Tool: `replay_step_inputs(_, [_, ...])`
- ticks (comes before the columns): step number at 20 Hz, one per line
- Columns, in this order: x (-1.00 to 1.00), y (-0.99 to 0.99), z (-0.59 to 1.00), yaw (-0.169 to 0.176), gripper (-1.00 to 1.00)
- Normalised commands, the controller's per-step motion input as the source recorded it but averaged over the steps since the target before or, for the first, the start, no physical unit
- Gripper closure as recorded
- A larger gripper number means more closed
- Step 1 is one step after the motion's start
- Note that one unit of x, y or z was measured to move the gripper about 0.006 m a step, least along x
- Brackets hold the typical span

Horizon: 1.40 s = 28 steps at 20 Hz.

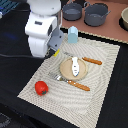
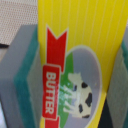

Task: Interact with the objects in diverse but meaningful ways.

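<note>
In the wrist view a yellow box [image 2: 75,45] with a red "BUTTER" label and a cow print fills the frame. It sits between the grey-and-green pads [image 2: 20,75] of my gripper [image 2: 70,75], which is shut on it. In the exterior view my gripper [image 1: 56,44] hangs over the back left part of the placemat, and the arm hides most of the box. A shiny red tomato [image 1: 42,87] lies at the mat's front left. A light blue carton [image 1: 73,35] stands at the mat's back edge. A white elongated piece [image 1: 75,65] lies on the tan plate [image 1: 65,69].
A beige placemat [image 1: 102,85] covers the dark table. Wooden-handled cutlery lies beside the plate: a knife [image 1: 92,61] behind it and a fork [image 1: 75,83] in front. Two grey pots [image 1: 96,14] stand at the back. A cream dish [image 1: 124,19] is at the exterior view's right edge.
</note>
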Motion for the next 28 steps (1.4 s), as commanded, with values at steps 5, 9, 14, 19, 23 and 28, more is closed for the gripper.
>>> replay_step_inputs(5, [0.82, -0.46, 0.41, -0.032, 1.0])
replay_step_inputs(9, [0.82, -0.46, 0.4, -0.029, 1.0])
replay_step_inputs(14, [0.77, -0.47, 0.32, -0.051, 1.0])
replay_step_inputs(19, [0.75, -0.49, 0.06, -0.069, 1.0])
replay_step_inputs(23, [0.64, -0.57, -0.25, -0.084, 1.0])
replay_step_inputs(28, [0.72, -0.49, -0.21, -0.093, 1.0])
